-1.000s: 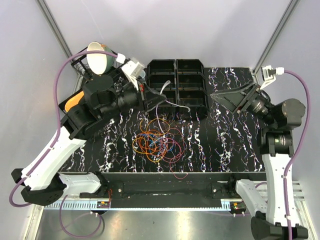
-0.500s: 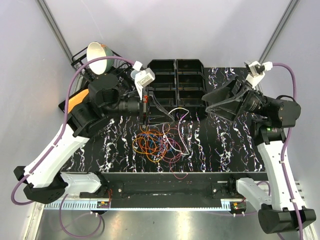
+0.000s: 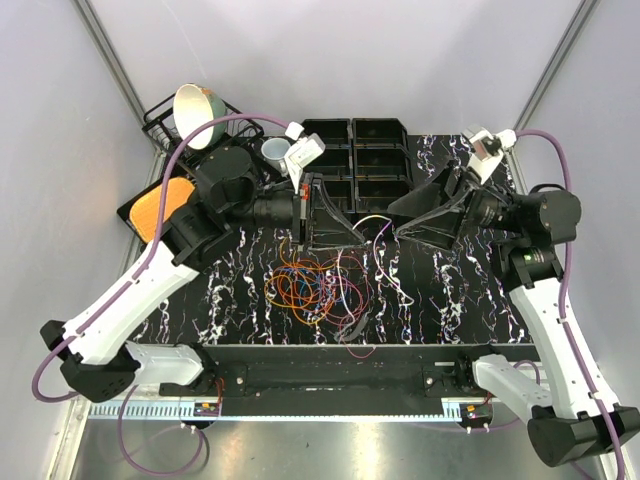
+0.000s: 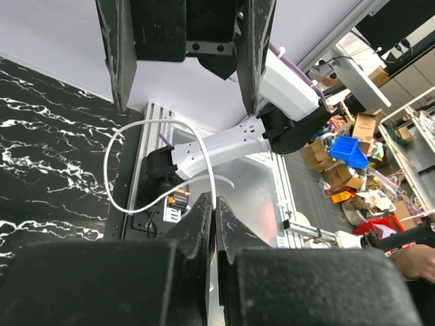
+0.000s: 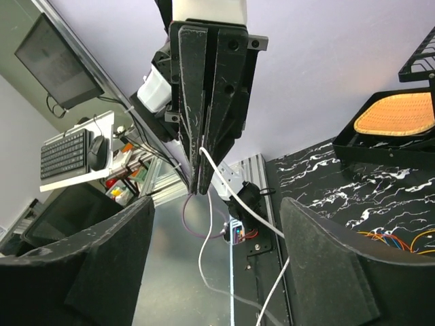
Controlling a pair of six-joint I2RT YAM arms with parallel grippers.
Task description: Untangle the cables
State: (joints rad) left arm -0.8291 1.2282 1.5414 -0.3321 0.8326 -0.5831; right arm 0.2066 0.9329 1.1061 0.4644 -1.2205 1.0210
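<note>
A tangled pile of thin orange, red, blue and purple cables [image 3: 312, 287] lies mid-table; its orange strands show in the right wrist view [image 5: 401, 239]. My left gripper [image 3: 357, 240] hangs above the pile's right side, shut on a white cable [image 3: 376, 221]. That cable loops up and trails down to the right. In the left wrist view the gripper [image 4: 215, 201] pinches the white cable [image 4: 136, 128]. My right gripper [image 3: 395, 224] is open and empty, facing the left one tip to tip. In its own view the right gripper [image 5: 217, 204] has the white cable [image 5: 234, 190] hanging between its fingers.
Black compartment bins [image 3: 352, 160] stand at the table's back. A wire rack with a cream bowl [image 3: 195, 112] and a mug [image 3: 275, 151] is at the back left. A black tray with an orange item [image 3: 160, 206] lies beside it [image 5: 397, 115]. The table's front rail [image 3: 320, 372] is near.
Both arms swung inward. My left gripper moved right and lifted the white cable out over the pile. My right gripper moved left to meet it, still open.
</note>
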